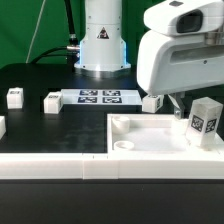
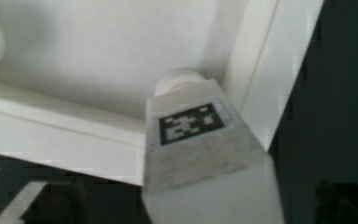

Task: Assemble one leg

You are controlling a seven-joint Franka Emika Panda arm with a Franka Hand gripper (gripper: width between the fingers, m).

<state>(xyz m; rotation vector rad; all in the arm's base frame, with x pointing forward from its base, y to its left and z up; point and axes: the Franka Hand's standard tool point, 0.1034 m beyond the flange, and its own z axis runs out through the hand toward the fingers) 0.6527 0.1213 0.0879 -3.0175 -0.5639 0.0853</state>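
My gripper (image 1: 197, 110) is open around a leg (image 1: 206, 121), a small white oblong block with a black-and-white tag. The leg is tilted over the right part of the large white square panel (image 1: 150, 146). In the wrist view the leg (image 2: 195, 135) runs out from between my fingers, with the gripper (image 2: 202, 216) at its near end. Its far tip lies close to the panel's raised rim (image 2: 261, 60) near a corner. Whether the tip touches the panel is not clear.
Four more legs lie on the black table: two at the exterior view's left (image 1: 15, 97), one beside them (image 1: 52, 101), one by the panel's back edge (image 1: 151, 102). The marker board (image 1: 100, 97) lies before the robot base (image 1: 103, 45).
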